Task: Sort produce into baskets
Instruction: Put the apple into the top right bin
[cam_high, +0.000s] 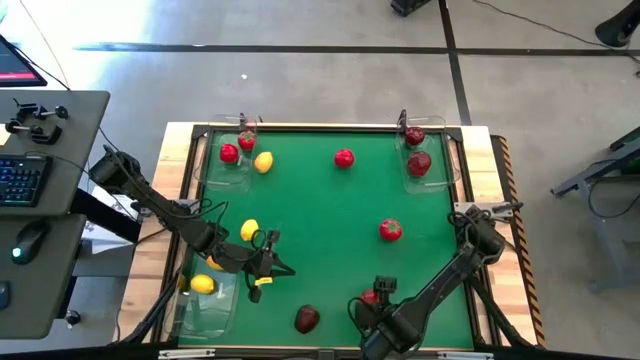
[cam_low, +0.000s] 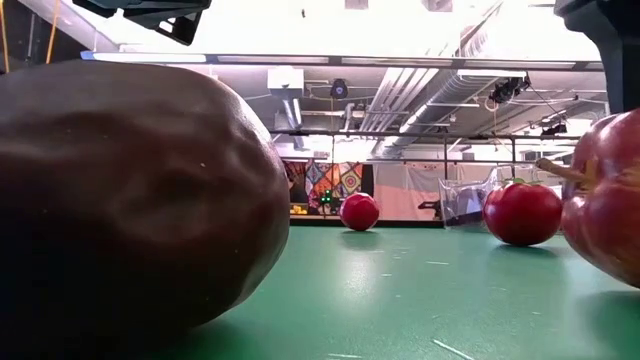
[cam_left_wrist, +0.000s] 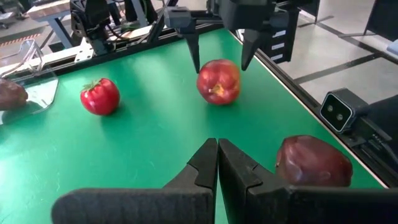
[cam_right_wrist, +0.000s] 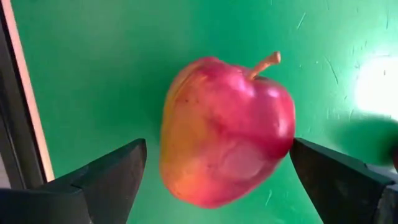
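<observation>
The right tool is hanging wide open over a red-yellow apple lying on the green bench, one finger either side, gripping nothing. The apple looks light, hard and glossy, so squeezing its broad middle seems safest.

The left tool is waiting shut and empty.

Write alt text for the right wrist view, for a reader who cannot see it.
A red-yellow apple with a short stem lies on the green table mat, framed by the right pincer, whose two dark fingers stand open on either side without touching it. A wooden table edge runs along one side.
</observation>
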